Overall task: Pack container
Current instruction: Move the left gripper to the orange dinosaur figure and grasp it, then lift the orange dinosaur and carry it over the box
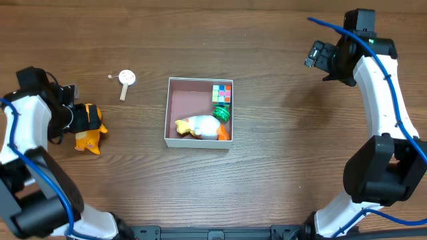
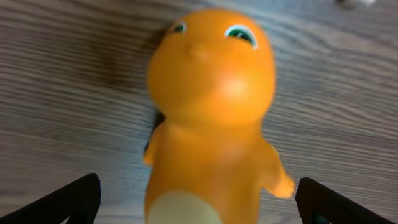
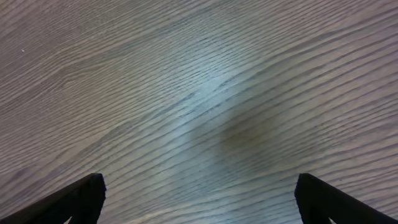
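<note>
— Orange toy figure (image 2: 211,124) is what you have left. It lies face up on the bench (image 3: 199,74), well to the left of the container (image 1: 190,100). A small white spoon-like piece (image 1: 125,79) is out too.

— What's packed?

— A colour cube (image 1: 222,93), a green ball (image 1: 222,114) and a duck toy (image 1: 200,127) sit along its right and robot-side walls. I'd judge you're over halfway. The container sits mid-bench and opens upward. It's square, so it has no long axis.

— Fingers?

— Your left gripper (image 2: 199,208) is spread wide around the figure. Your right gripper (image 3: 199,202) is wide over bare wood.
</note>
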### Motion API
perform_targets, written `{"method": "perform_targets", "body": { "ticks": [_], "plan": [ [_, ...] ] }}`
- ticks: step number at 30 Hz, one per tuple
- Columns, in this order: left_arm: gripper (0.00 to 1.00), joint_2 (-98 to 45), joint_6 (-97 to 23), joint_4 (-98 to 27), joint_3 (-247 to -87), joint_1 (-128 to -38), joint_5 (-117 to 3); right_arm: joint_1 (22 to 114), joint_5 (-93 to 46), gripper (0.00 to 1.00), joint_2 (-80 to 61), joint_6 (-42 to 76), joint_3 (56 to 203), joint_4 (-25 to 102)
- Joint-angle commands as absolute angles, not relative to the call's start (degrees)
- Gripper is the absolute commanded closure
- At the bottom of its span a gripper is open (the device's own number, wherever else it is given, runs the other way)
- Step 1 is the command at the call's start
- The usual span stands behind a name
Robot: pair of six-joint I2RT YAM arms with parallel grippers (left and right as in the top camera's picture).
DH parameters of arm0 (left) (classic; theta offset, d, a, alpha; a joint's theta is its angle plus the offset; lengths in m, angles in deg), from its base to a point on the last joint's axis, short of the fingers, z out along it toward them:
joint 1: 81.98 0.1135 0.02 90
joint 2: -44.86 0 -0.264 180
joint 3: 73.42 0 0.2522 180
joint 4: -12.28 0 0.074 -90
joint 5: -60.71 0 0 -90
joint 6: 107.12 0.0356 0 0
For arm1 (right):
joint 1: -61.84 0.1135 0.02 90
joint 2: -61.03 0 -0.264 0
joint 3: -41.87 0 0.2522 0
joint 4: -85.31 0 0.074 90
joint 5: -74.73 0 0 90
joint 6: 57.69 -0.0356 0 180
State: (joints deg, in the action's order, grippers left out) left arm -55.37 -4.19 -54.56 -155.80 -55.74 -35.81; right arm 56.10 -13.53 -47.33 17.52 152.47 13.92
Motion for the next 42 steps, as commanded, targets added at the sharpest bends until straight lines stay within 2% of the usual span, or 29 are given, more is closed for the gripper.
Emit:
{"method": "perform_targets", "body": {
  "ticks": [1,5,7,8,10,21,24,27,30,34,36,40,41,42],
  "plan": [
    [0.0,-58.95,-3.4,-54.6,-156.65,-55.87,-36.82,56.08,-13.49,0.0,-46.45,17.28,152.34,14.29],
    [0.0,-59.0,-3.4,-54.4,-156.67,-55.87,-36.82,56.08,-13.47,0.0,-46.45,17.28,152.34,14.29],
    [0.11,-59.0,-3.4,-54.38,-156.67,-55.87,-36.82,56.08,-13.49,0.0,-46.45,17.28,152.34,14.29],
    [0.11,-59.0,-3.4,-54.38,-156.67,-55.87,-36.82,56.08,-13.49,0.0,-46.45,17.28,152.34,14.29],
    [0.03,-59.0,-3.4,-54.27,-156.67,-55.87,-36.89,56.08,-13.49,0.0,-46.45,17.28,152.34,14.29],
    [0.03,-59.02,-3.38,-52.33,-156.65,-55.87,-39.9,56.08,-13.47,0.0,-46.45,17.28,152.34,14.29],
    [0.11,-59.13,-3.38,-52.2,-156.61,-55.87,-39.88,56.08,-13.47,0.0,-46.45,17.28,152.34,14.29],
    [0.12,-60.99,-3.4,-52.52,-156.54,-55.87,-40.01,56.08,-13.47,0.0,-46.45,17.28,152.34,14.29],
    [0.24,-63.11,-3.4,-53.46,-156.54,-55.87,-41.87,56.08,-13.49,0.0,-46.45,17.28,152.34,14.29],
    [0.27,-63.13,-3.4,-53.57,-156.63,-55.87,-42.85,56.08,-13.49,0.0,-46.45,17.28,152.34,14.29],
    [0.4,-63.13,-3.42,-54.19,-157.37,-55.87,-42.87,56.08,-13.49,0.0,-46.45,17.28,152.34,14.29],
    [0.52,-63.13,-4.06,-58.08,-163.87,-55.87,-42.94,56.08,-13.47,0.0,-46.45,17.28,152.34,14.29],
    [0.6,-63.13,-4.14,-59.32,-165.9,-55.87,-42.94,56.08,-13.49,0.0,-46.45,17.28,152.34,14.29],
    [0.6,-63.13,-4.54,-60.46,-168.02,-55.87,-42.96,56.08,-13.47,0.0,-46.45,17.28,152.34,14.29]
  ]
}}
